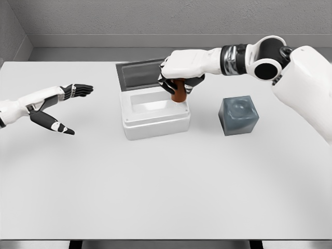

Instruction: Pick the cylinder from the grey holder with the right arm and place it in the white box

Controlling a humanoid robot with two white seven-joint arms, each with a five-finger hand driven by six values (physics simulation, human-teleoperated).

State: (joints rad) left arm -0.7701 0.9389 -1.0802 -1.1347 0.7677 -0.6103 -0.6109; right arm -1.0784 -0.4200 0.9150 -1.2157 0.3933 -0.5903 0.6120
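Note:
My right hand reaches in from the right and is shut on a small brown cylinder. The cylinder hangs upright over the right rim of the white box, whose grey lid stands open at the back. The grey holder, a dark cube with a round recess on top, sits to the right of the box with nothing in it. My left hand hovers at the left of the table, fingers spread and holding nothing.
The white table stretches wide in front of the box. Its front edge runs along the bottom of the view. A grey wall stands behind the table.

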